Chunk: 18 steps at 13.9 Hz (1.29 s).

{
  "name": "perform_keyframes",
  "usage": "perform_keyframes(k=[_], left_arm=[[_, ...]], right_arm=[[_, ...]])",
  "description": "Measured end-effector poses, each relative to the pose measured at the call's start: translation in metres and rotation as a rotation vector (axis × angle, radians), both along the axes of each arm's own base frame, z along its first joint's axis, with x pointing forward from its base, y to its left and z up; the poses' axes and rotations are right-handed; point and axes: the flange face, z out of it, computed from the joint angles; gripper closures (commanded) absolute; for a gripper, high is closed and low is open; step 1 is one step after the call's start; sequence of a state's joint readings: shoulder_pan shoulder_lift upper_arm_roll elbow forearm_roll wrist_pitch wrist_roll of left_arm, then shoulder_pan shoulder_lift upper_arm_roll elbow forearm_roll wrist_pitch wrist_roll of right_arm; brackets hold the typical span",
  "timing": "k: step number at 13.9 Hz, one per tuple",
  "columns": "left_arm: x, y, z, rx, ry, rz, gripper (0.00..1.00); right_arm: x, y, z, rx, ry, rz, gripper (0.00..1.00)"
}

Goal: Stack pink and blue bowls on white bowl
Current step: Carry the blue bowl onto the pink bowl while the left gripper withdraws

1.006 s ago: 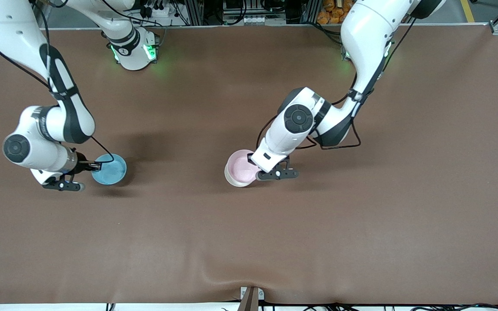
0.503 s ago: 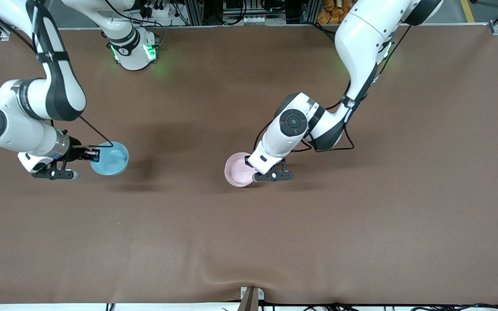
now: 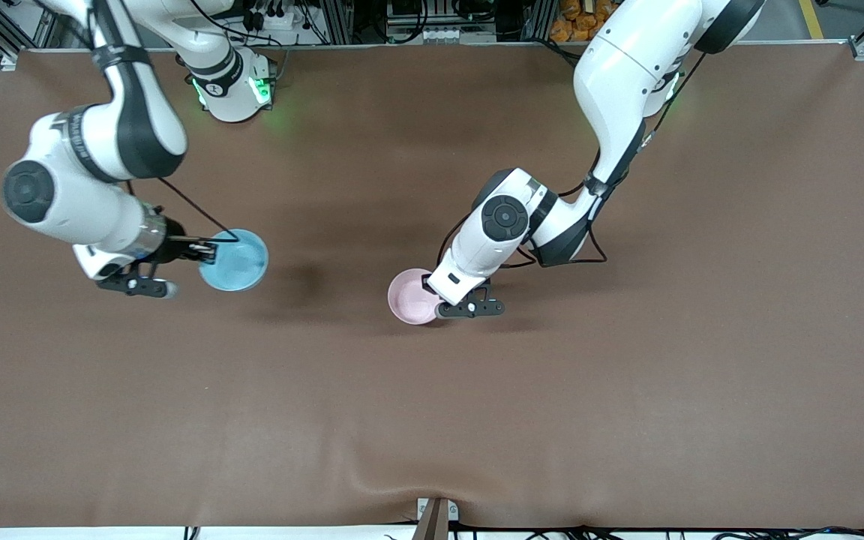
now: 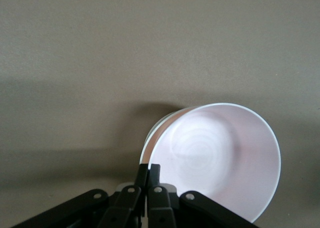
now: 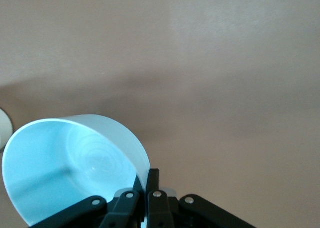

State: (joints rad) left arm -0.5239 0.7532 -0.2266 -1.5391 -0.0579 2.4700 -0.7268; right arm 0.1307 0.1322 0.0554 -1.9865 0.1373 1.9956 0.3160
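Observation:
My left gripper (image 3: 432, 293) is shut on the rim of the pink bowl (image 3: 409, 297) near the table's middle. In the left wrist view the fingertips (image 4: 155, 169) pinch the pink bowl (image 4: 220, 158), which sits tilted in the white bowl (image 4: 151, 139). Only a thin pale rim of the white bowl shows under it. My right gripper (image 3: 207, 252) is shut on the rim of the blue bowl (image 3: 237, 260) and holds it above the table toward the right arm's end. In the right wrist view the blue bowl (image 5: 65, 173) hangs tilted from the gripper (image 5: 149, 176).
Bare brown table mat (image 3: 627, 390) lies all around. A wrinkle in the mat and a small bracket (image 3: 436, 514) sit at the edge nearest the front camera. The two robot bases stand along the table's farthest edge.
The right arm has lifted the blue bowl and carried it toward the pink bowl. The left arm has shifted slightly, and the white rim under the pink bowl shows less.

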Motion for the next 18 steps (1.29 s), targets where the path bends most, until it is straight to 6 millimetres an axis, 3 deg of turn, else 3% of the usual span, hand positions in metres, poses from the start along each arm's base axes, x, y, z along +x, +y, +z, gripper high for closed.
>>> perform_keyframes(k=[1,2,3,6,9,12,15,18], left_arm=[[0.0,0.0,-0.003,-0.002,-0.002,0.001,0.89],[0.0,0.0,-0.007,-0.004,-0.003,0.003,0.5],[0.001,0.001,-0.01,-0.004,-0.004,0.006,0.01],[0.007,0.005,-0.01,-0.01,-0.016,0.017,0.0],[0.026,0.015,0.015,-0.03,-0.051,0.044,0.0],[0.055,0.057,0.07,0.008,-0.063,0.074,0.0],[0.078,0.114,0.126,0.099,-0.104,0.052,0.0],[0.101,0.18,0.149,0.159,-0.104,0.021,0.0]], right_arm=[[-0.002,0.012,0.0,-0.002,0.002,-0.013,1.0],[-0.004,0.022,0.0,0.003,0.007,-0.033,1.0],[-0.006,0.033,0.0,0.018,0.011,-0.061,1.0],[-0.011,0.068,-0.002,0.045,0.002,-0.117,1.0],[-0.019,0.105,-0.007,0.039,-0.008,-0.167,1.0],[-0.028,0.14,-0.017,0.036,-0.015,-0.192,1.0],[-0.029,0.168,-0.038,0.048,0.008,-0.223,1.0],[-0.021,0.204,-0.059,0.055,0.021,-0.261,1.0]])
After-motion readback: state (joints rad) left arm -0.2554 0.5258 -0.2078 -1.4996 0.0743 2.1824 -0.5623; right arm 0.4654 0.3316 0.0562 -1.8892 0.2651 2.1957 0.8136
